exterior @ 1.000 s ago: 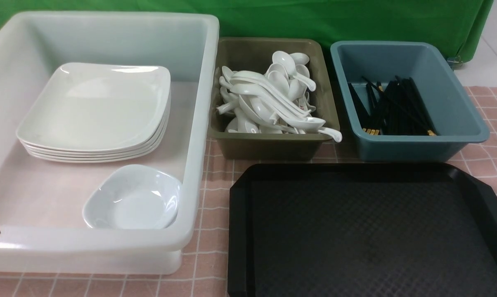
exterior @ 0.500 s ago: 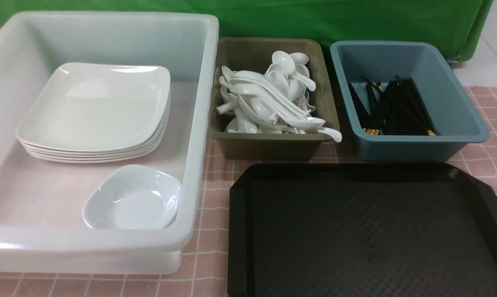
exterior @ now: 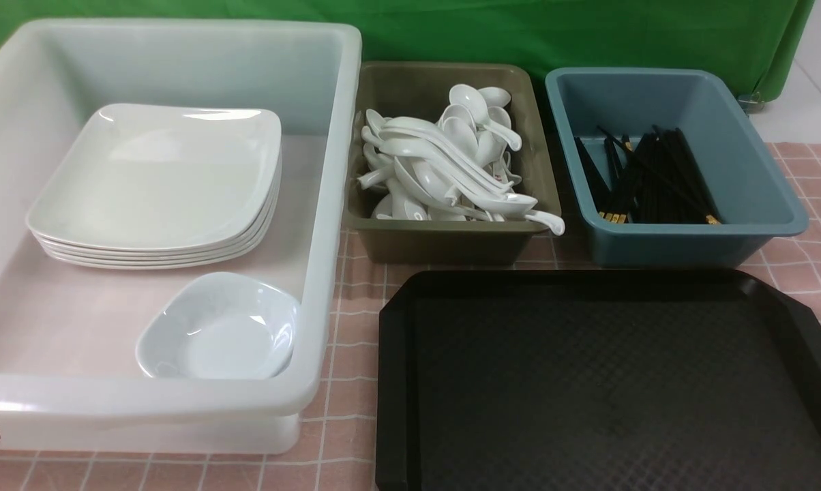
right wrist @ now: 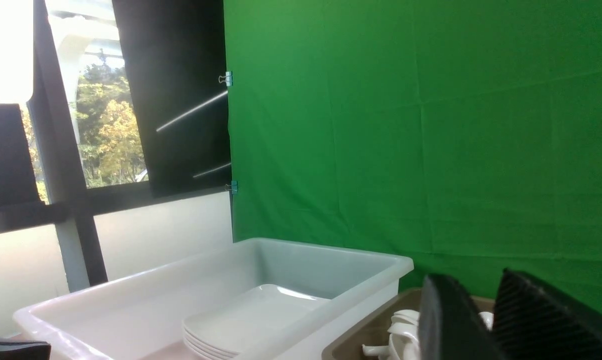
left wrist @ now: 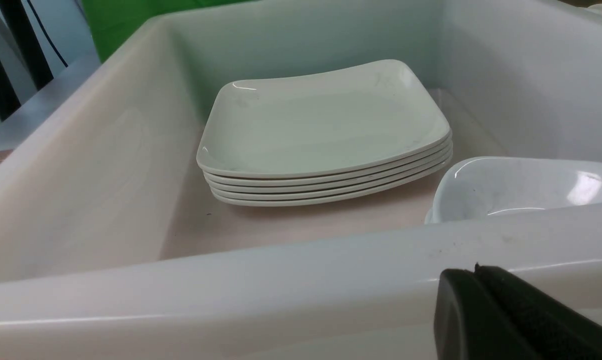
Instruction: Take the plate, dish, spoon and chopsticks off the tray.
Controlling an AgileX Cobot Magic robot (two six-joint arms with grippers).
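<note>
The black tray [exterior: 588, 382] at the front right has nothing on it. A stack of large white plates [exterior: 158, 177] and a small pale dish [exterior: 223, 331] sit inside the white bin [exterior: 329, 204]; both also show in the left wrist view, the plates [left wrist: 321, 125] and the dish [left wrist: 521, 187]. White spoons [exterior: 444, 164] fill the olive bin [exterior: 444, 249]. Black chopsticks [exterior: 649, 181] lie in the blue bin [exterior: 697, 245]. My left gripper [left wrist: 476, 271] is shut and empty, just outside the white bin's near wall. My right gripper [right wrist: 473, 282] is open, empty and raised, out of the front view.
The three bins stand in a row behind and left of the tray on a pink checked cloth [exterior: 356, 327]. A green backdrop [exterior: 519, 34] hangs behind them. The white bin's near wall [left wrist: 231, 285] stands directly in front of my left gripper.
My left gripper has dropped lower at the bottom left corner of the front view. Nothing else has moved.
</note>
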